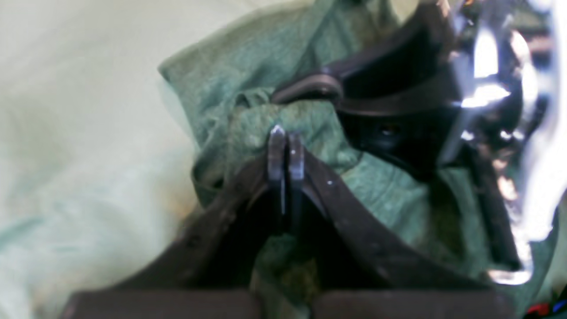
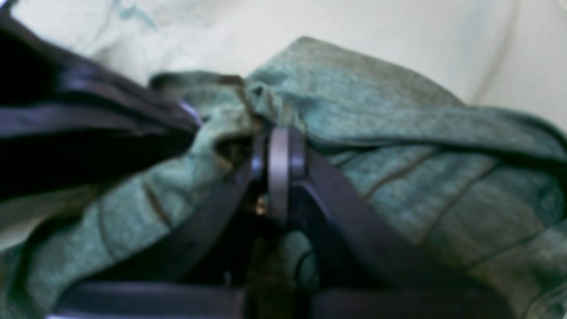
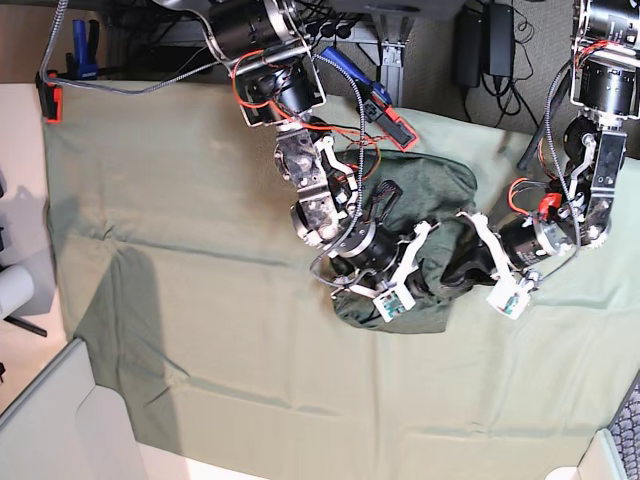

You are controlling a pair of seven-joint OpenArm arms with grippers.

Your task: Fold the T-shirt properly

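Base view shows the T-shirt (image 3: 415, 215) bunched in a dark heap right of centre on the pale green tablecloth (image 3: 180, 200) covering the tabletop. Both arms meet over its near edge. Left wrist view has the left gripper (image 1: 285, 141) with jaws pressed together, pinching a fold of the T-shirt. Right wrist view has the right gripper (image 2: 279, 153) likewise closed tight on bunched fabric, just beside the other arm.

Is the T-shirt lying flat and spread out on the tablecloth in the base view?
No. The T-shirt is bunched into a crumpled heap on the tablecloth, between the two arms.
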